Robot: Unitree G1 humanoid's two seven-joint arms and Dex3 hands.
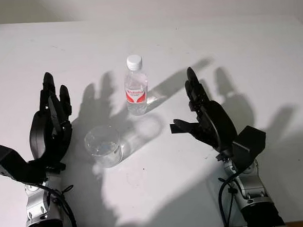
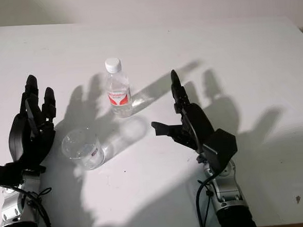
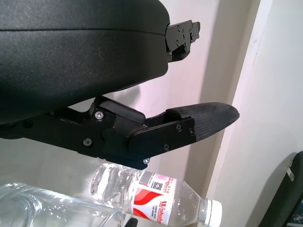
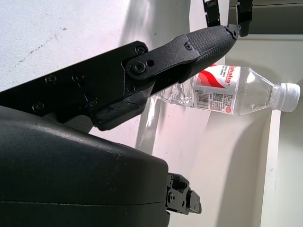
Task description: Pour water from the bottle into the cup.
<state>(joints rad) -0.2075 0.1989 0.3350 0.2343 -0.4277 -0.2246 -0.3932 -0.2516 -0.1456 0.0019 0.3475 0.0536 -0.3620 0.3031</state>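
Approach step, nothing grasped: the capped bottle (image 1: 136,86) stands upper centre, cup (image 1: 103,146) below-left. Right hand (image 1: 203,113) and left hand (image 1: 51,119) flank them, fingers open; next, grip the bottle.

We see a brightly lit white counter (image 1: 271,60). Hard, dark shadows of each robot hand fall up and to the right, so the light comes from low and near us. The water bottle (image 1: 136,86) casts a paler, glinting shadow. The counter's far edge bows slightly.
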